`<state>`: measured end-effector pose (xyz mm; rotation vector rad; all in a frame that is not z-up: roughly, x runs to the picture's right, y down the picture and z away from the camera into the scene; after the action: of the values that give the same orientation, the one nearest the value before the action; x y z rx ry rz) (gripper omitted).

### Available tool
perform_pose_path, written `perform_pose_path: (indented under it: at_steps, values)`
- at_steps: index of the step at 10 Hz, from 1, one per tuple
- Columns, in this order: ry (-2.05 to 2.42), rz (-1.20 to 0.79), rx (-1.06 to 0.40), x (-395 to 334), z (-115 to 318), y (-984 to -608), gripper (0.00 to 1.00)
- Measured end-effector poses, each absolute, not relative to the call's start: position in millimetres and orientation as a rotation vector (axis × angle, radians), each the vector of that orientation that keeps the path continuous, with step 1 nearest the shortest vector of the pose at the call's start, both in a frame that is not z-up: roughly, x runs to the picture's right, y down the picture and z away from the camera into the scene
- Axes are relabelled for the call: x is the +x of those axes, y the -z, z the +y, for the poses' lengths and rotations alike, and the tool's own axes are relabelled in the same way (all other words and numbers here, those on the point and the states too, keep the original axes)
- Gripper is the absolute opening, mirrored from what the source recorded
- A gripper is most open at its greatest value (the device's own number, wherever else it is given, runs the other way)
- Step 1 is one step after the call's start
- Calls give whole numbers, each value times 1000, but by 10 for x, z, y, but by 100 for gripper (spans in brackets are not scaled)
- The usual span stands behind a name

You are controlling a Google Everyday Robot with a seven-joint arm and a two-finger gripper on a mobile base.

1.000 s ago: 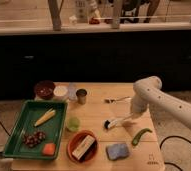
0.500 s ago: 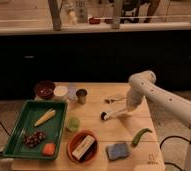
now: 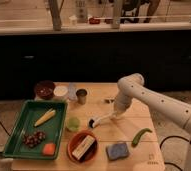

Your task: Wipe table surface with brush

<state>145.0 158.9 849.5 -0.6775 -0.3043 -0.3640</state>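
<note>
My gripper (image 3: 117,113), clenched on the brush (image 3: 102,119), has shifted left; the bristle head now rests farther left on the table (image 3: 122,135).

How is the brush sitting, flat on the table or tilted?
Tilted: the brush slants from the gripper, mid-table, down to its dark head on the table surface.

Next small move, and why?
Probably drag the brush away from the green cup across the table surface: its head seems to rest on the wood near that cup, the gripper is at the handle's end, and bare planks lie that way.
</note>
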Motion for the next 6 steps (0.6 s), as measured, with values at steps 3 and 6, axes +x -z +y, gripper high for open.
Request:
perform_pose_path:
  at_steps: [3,6]
  values:
    - [372,-260,-708,1642,1694,-8461,2]
    - [321,-174,-715,2238,1667,-8501,2]
